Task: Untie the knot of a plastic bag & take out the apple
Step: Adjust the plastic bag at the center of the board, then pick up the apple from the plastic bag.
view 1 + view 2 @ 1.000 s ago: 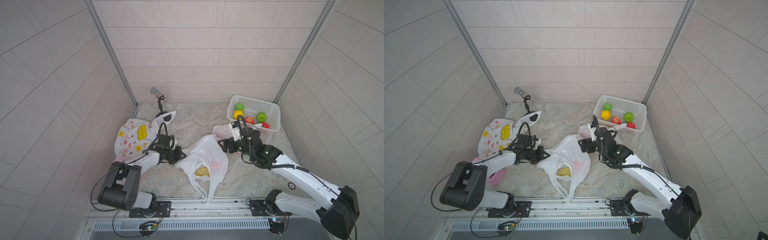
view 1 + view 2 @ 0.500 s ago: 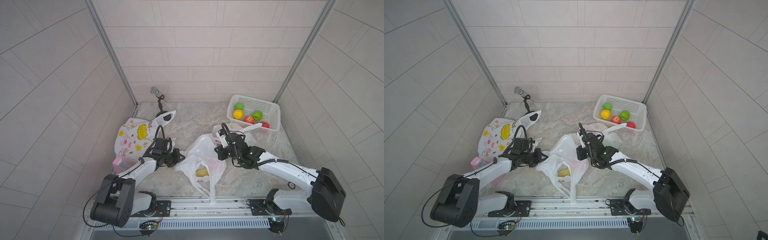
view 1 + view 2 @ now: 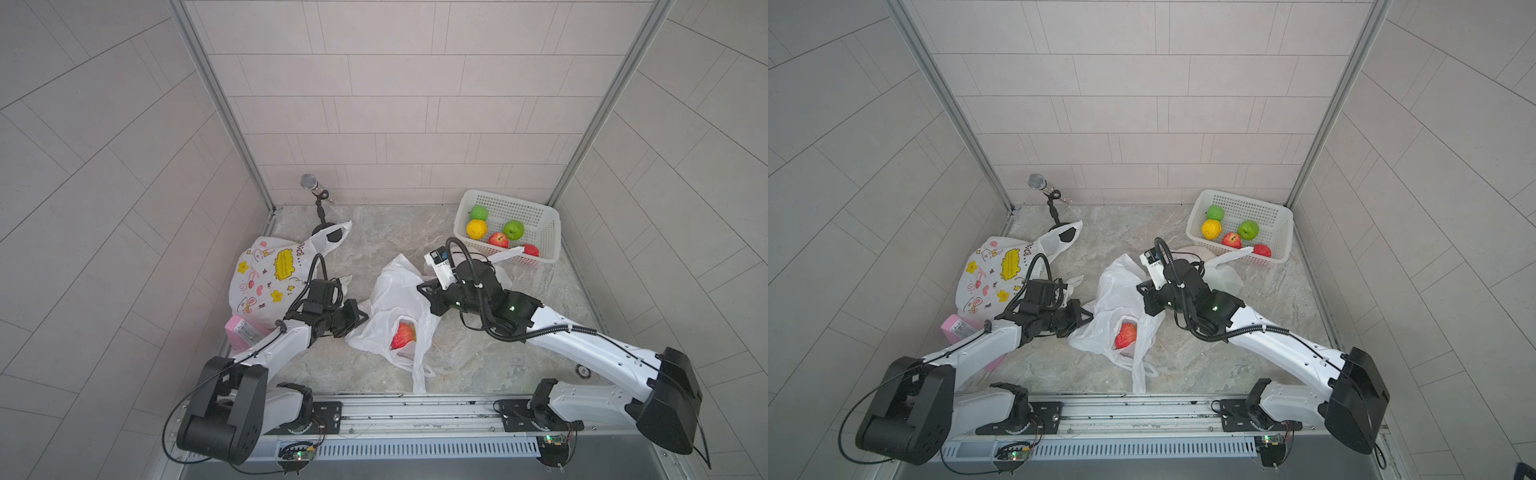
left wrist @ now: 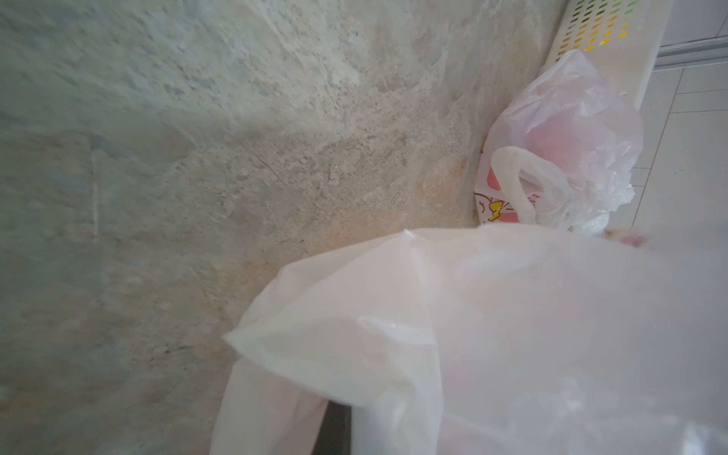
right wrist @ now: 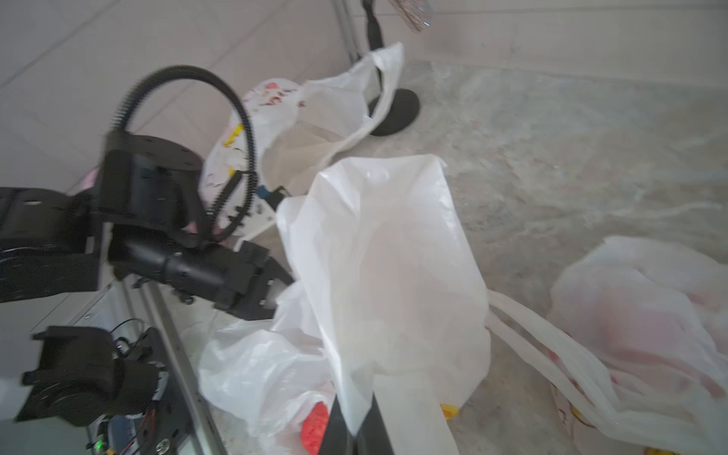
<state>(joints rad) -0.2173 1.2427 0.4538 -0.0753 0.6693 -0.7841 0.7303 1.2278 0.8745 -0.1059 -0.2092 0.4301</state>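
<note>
A white plastic bag [image 3: 390, 299] lies mid-floor, stretched between my two grippers in both top views. The left gripper [image 3: 360, 318] is shut on the bag's left edge. On the right edge, the right gripper [image 3: 423, 291] is shut, and in the right wrist view its jaws [image 5: 354, 431] pinch a fold of film. The red apple [image 3: 402, 336] shows inside the bag near its front, also as a red apple [image 5: 315, 427] beside those jaws. In the left wrist view the bag [image 4: 492, 335] covers the jaws. No knot shows.
A white basket [image 3: 540, 216] of fruit stands back right, with another plastic bag [image 3: 1223, 272] in front of it. A printed bag [image 3: 266, 274] and a pink box [image 3: 241, 332] lie left. A microphone stand [image 3: 320, 208] is at the back.
The right gripper has moved a little left and shut on the bag's right edge. The bag has shifted, and the red apple now shows where something yellow showed.
</note>
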